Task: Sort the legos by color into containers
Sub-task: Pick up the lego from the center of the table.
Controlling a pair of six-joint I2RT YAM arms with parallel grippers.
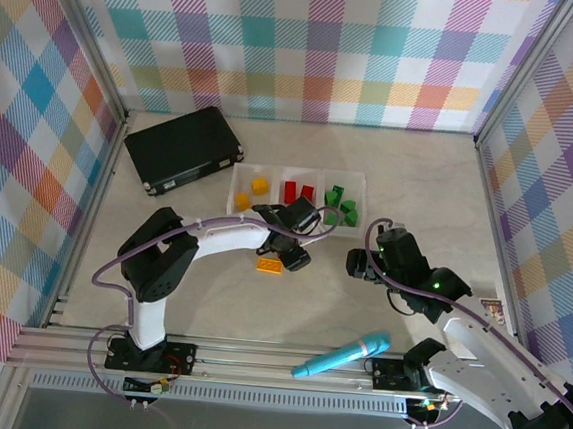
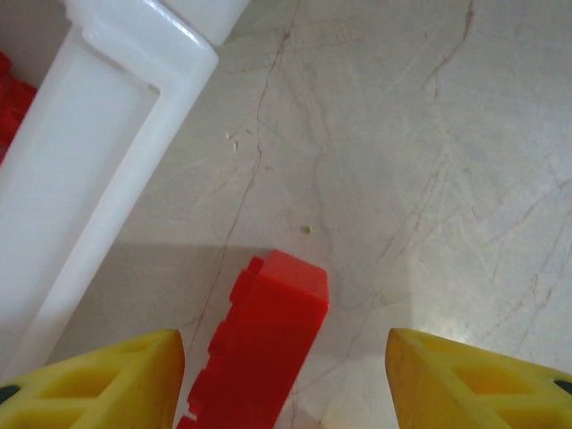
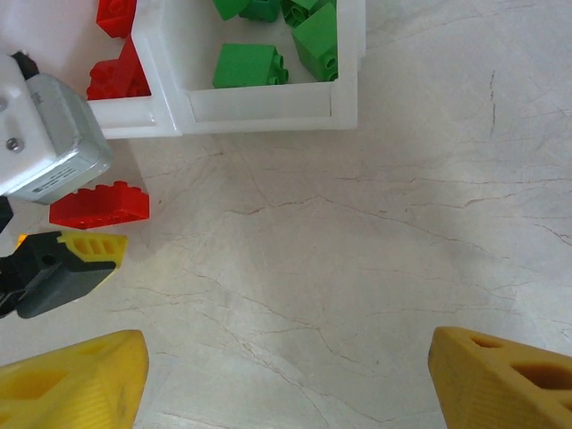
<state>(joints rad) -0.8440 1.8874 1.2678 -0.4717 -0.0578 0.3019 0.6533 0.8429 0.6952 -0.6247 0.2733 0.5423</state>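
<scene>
The containers (image 1: 275, 171) are three joined clear trays: yellow legos (image 1: 260, 185) on the left, red (image 1: 291, 191) in the middle, green (image 1: 337, 205) on the right. My left gripper (image 1: 298, 251) hangs just in front of the middle tray. In the left wrist view a red brick (image 2: 264, 344) lies on the table between its yellow fingers (image 2: 107, 380), beside the tray's white rim (image 2: 107, 152). The left gripper (image 2: 284, 344) is open, with a gap on the brick's right. An orange brick (image 1: 270, 265) lies close by. My right gripper (image 3: 288, 357) is open over bare table, below the green tray (image 3: 268, 112).
A black flat case (image 1: 184, 147) lies at the back left. A teal microphone-shaped toy (image 1: 339, 355) rests near the front edge. From the right wrist I see the red brick (image 3: 98, 204) and the left gripper's finger (image 3: 76, 250) at the left.
</scene>
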